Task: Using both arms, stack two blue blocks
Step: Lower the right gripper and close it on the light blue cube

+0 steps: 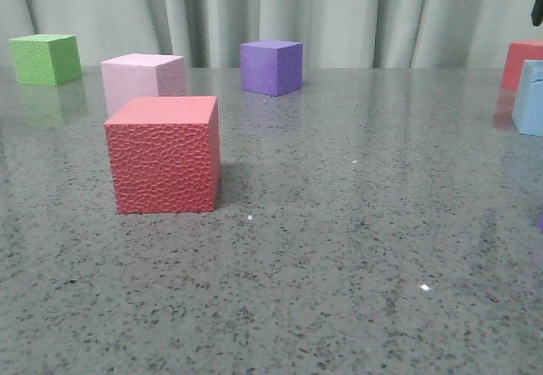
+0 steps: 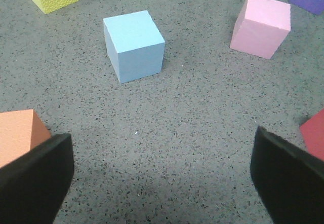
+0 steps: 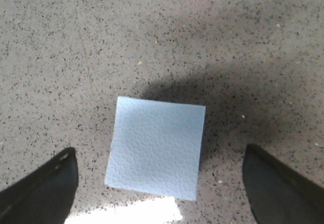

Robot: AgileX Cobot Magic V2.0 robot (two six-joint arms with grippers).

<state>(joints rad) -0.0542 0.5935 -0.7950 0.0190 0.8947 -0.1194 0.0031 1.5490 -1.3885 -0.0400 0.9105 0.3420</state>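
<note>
One blue block (image 2: 134, 44) stands alone on the speckled grey table, well ahead of my left gripper (image 2: 162, 183). That gripper is open, its black fingers (image 2: 35, 178) wide apart over bare table. A second blue block (image 3: 154, 147) lies directly below my right gripper (image 3: 162, 191), seen from above. This gripper is open too, one finger (image 3: 43, 193) on each side of the block and apart from it. In the front view a blue block (image 1: 530, 97) shows at the right edge, partly cut off. Only a black sliver of an arm (image 1: 536, 2) shows there.
A red cube (image 1: 163, 154) stands near the front left, with a pink cube (image 1: 142, 78) behind it. Further back are a green cube (image 1: 45, 58) and a purple cube (image 1: 271, 66). Another red cube (image 1: 522, 61) sits behind the right blue block. An orange cube (image 2: 17, 135) is beside my left finger.
</note>
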